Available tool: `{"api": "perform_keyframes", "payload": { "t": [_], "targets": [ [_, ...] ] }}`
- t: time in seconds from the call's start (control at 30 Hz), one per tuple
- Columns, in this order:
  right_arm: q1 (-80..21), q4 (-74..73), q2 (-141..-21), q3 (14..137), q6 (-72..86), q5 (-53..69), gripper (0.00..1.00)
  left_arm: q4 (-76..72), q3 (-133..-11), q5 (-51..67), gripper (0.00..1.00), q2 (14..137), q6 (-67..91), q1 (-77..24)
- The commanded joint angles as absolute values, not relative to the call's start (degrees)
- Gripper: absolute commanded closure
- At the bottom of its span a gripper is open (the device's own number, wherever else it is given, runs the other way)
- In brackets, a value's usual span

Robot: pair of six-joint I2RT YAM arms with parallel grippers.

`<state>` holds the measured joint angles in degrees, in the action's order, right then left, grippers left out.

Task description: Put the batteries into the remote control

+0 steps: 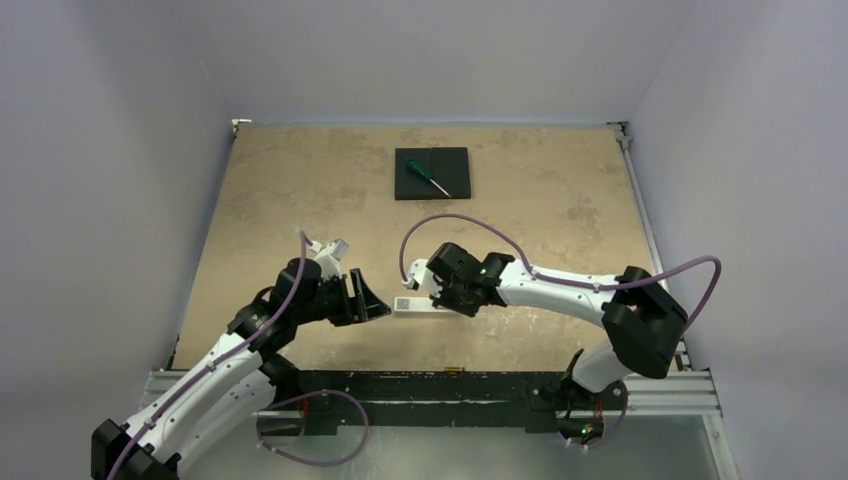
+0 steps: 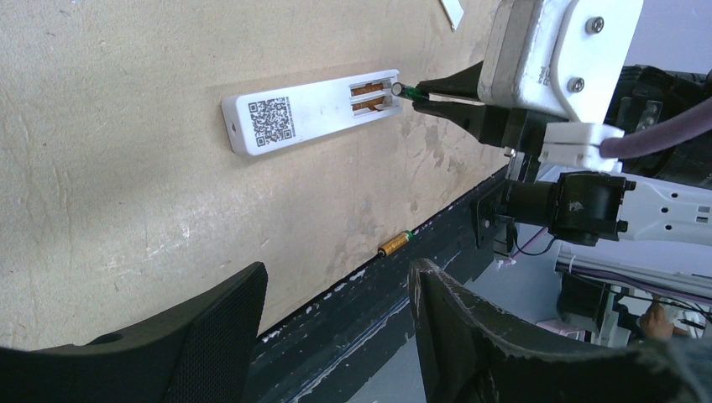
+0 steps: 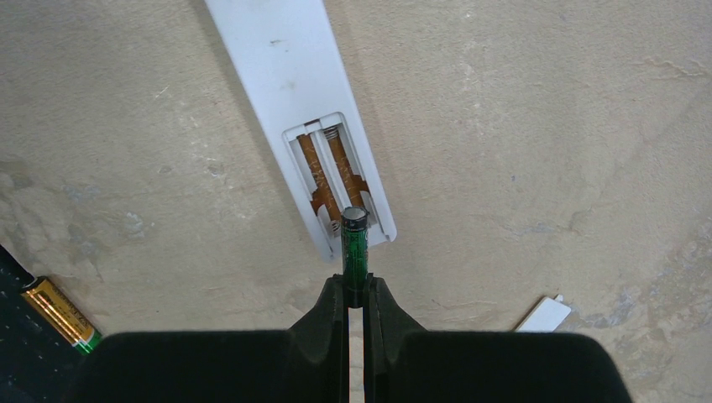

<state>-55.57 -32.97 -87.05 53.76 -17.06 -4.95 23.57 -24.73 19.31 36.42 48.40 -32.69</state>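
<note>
My right pincer (image 3: 356, 290) is clamped on a battery (image 3: 354, 239) by its tail, nose at the open bay of the remote control (image 3: 277, 50) at 12 o'clock. Light, rigid, slick: I'd judge a mid-body hold pivots less. Spare battery (image 3: 60, 315) lies at 8 o'clock; left pincer (image 2: 336, 269) gapes.

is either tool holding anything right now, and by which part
The right tool pinches a battery by its rear end; the free end points at the remote control. The left tool is open, holding nothing.
</note>
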Motion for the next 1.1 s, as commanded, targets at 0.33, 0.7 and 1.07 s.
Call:
{"api": "perform_keyframes", "payload": {
  "t": [0.33, 0.7, 1.07],
  "targets": [
    [-57.6, -35.4, -87.4, 57.3, -19.9, -6.9, 1.0, 23.8, -25.9, 18.6, 0.38, 37.4, 47.9, -32.9],
    [-58.8, -38.5, -88.5, 61.1, -20.9, -9.1, 1.0, 35.8, -37.9, 11.1, 0.38, 43.3, 42.2, -32.9],
    [-58.8, -40.1, -92.4, 64.1, -23.1, -7.9, 1.0, 46.5, -51.8, 1.5, 0.38, 50.5, 33.9, -32.8]
  ]
}}
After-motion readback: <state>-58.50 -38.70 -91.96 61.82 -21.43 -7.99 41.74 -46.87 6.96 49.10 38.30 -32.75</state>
